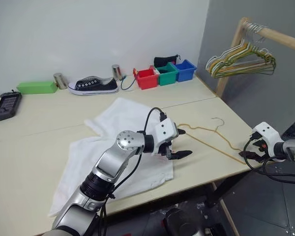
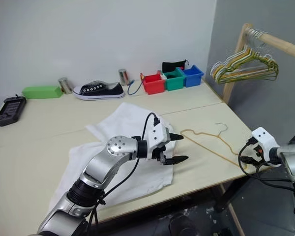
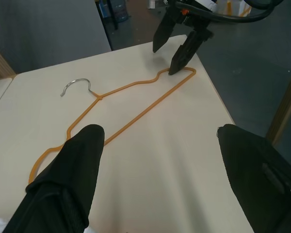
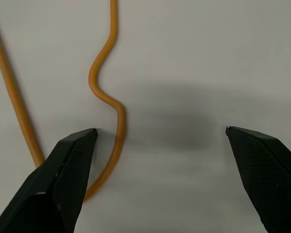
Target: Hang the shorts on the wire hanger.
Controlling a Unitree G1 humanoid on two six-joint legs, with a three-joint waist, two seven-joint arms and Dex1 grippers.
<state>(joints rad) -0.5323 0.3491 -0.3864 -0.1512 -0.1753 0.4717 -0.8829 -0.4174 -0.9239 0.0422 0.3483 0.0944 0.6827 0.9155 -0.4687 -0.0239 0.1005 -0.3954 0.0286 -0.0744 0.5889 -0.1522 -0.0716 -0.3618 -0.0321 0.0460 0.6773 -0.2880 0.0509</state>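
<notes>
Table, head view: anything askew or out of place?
Mostly the shorts: they lie crumpled near the table's front edge. The wire hanger lies flat beside them, one end at the table's right corner. A lone sneaker sits left of the bins at the back. Nothing looks damaged.

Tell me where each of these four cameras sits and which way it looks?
Left eye: on the head, looking down over the table, shorts, wire hanger and both arms.
Right eye: beside it, same scene.
Left wrist: on the left arm, looking past the open left gripper at the hanger and the right gripper.
Right wrist: looking down between its open fingers at the hanger's end.
Both wrist views share the hanger.
</notes>
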